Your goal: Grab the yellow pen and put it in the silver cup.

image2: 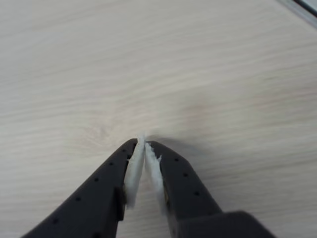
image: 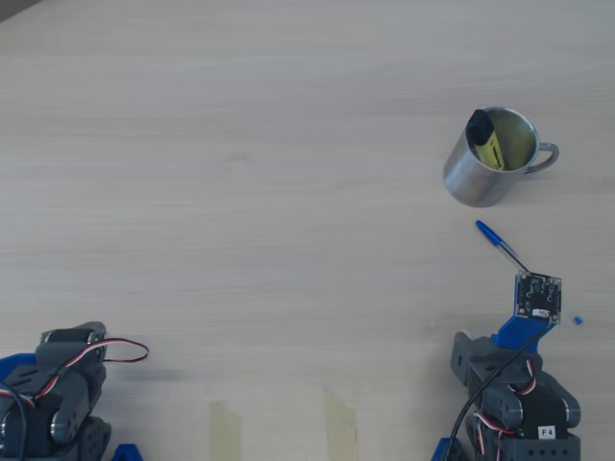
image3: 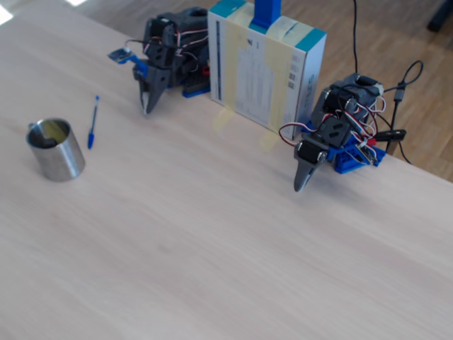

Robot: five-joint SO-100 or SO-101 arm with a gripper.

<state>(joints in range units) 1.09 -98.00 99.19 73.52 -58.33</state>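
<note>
The yellow pen stands tilted inside the silver cup, black cap up against the rim; in the fixed view only a dark shape shows inside the cup. My gripper is shut with nothing between its white-padded fingers, its tips just above bare table. In the fixed view the gripper points down at the table, to the right of the cup and apart from it. In the overhead view the wrist camera board sits to the right of the fingertips.
A thin blue ballpoint pen lies between the cup and my arm. A second arm sits folded further along the table edge. A tall white-and-teal box stands between the arms, with tape strips on the table.
</note>
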